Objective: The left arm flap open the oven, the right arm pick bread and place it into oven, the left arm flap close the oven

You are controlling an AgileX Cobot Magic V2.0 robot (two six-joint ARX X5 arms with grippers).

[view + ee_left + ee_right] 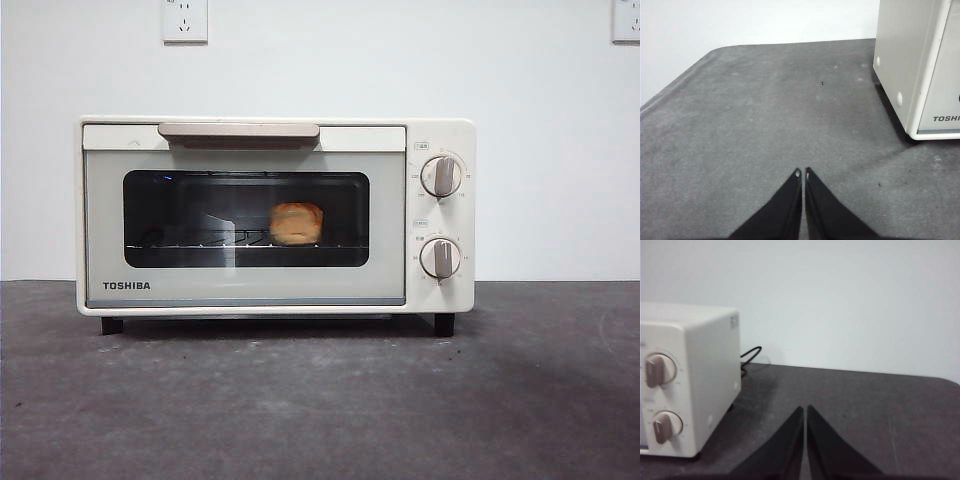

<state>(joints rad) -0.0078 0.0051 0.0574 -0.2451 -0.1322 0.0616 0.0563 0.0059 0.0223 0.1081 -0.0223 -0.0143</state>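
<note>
Oven (250, 290): one cream-white TOSHIBA toaster oven, standing upright on the dark grey bench (320, 400), door shut, two short black feet showing at the front.
Handle (238, 131): one beige bar across the top of the door.
Knobs: two, stacked on the right panel, upper knob (441, 176) above lower knob (440, 258).
Bread (296, 223): one golden-brown loaf, inside the oven on the wire rack, seen through the dark glass window, right of the window's centre.
Left pincer (802, 172): jaws together, nothing between them, poised over bare bench, well apart from the oven's side and front corner.
Right pincer (805, 409): jaws together, nothing between them, over the bench beside the oven's knob side, apart from it.
Cable (750, 354): one black cord, behind the oven.
Wall sockets: two, one socket (185, 20) above the oven, another (626, 20) at the top right corner.
</note>
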